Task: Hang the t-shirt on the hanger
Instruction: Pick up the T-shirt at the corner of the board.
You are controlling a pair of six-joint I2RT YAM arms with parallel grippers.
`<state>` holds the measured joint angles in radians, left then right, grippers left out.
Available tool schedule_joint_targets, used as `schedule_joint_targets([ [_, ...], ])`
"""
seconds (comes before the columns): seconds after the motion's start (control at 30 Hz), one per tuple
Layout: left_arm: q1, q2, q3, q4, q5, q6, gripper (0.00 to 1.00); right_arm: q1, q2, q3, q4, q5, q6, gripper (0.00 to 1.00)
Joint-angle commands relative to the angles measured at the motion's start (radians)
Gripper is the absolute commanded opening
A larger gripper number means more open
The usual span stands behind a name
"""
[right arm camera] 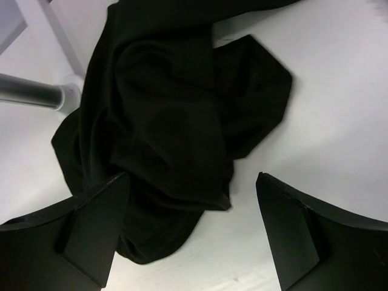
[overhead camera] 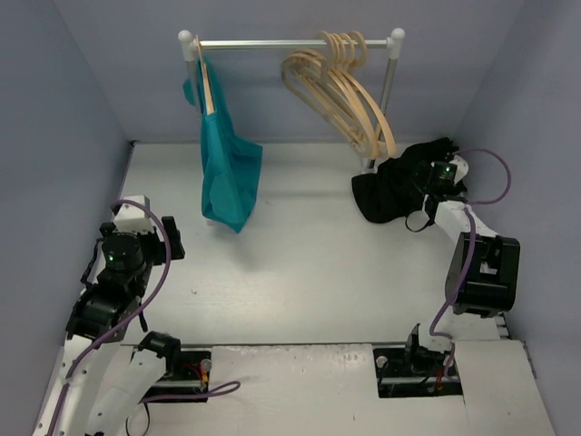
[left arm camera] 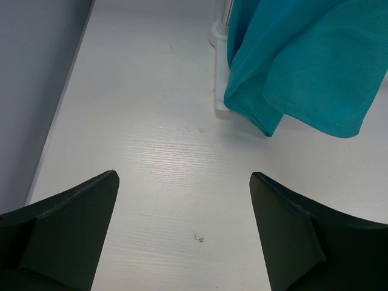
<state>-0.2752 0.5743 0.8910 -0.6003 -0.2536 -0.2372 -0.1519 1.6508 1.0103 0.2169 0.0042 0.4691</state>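
The black t-shirt (overhead camera: 388,193) lies crumpled on the table at the back right, by the rack's right post. In the right wrist view it (right arm camera: 163,121) fills the upper left. My right gripper (overhead camera: 422,193) hovers over its near edge, open and empty (right arm camera: 193,176); the left finger is over the cloth, the right finger over bare table. Several pale wooden hangers (overhead camera: 349,91) hang bunched on the right half of the rail. My left gripper (overhead camera: 134,209) is open and empty over bare table at the far left (left arm camera: 183,176).
A teal garment (overhead camera: 227,173) hangs on another hanger at the rail's left end, its hem just ahead of the left gripper (left arm camera: 303,60). The rack's left foot (left arm camera: 219,91) and right post (right arm camera: 30,94) stand on the table. Grey walls enclose left, back and right.
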Motion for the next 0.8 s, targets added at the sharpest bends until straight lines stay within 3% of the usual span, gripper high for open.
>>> schedule_joint_targets([
  [0.0,-0.008,0.019,0.008,0.067,0.007,0.015,0.85,-0.009,0.049,0.068,0.125,-0.131,-0.018,0.81],
  [0.17,-0.013,0.024,0.008,0.069,0.005,0.016,0.85,-0.009,0.124,0.072,0.176,-0.163,-0.043,0.79],
  [0.3,-0.016,0.03,0.008,0.068,0.008,0.016,0.85,-0.009,0.178,0.085,0.183,-0.158,-0.073,0.7],
  [0.4,-0.016,0.032,0.008,0.067,0.011,0.018,0.85,-0.009,0.195,0.091,0.184,-0.156,-0.094,0.57],
  [0.43,-0.016,0.033,0.009,0.065,0.011,0.018,0.85,-0.009,0.192,0.092,0.182,-0.155,-0.107,0.44],
  [0.5,-0.016,0.034,0.009,0.065,0.011,0.018,0.85,-0.009,0.174,0.091,0.182,-0.151,-0.118,0.25],
  [0.53,-0.016,0.035,0.009,0.065,0.014,0.018,0.85,-0.009,0.14,0.089,0.178,-0.147,-0.124,0.1],
  [0.57,-0.016,0.035,0.01,0.066,0.016,0.018,0.85,-0.007,0.098,0.088,0.17,-0.143,-0.136,0.03],
  [0.77,-0.016,0.033,0.012,0.066,0.039,0.018,0.85,0.031,-0.195,0.169,0.01,-0.075,-0.229,0.0],
])
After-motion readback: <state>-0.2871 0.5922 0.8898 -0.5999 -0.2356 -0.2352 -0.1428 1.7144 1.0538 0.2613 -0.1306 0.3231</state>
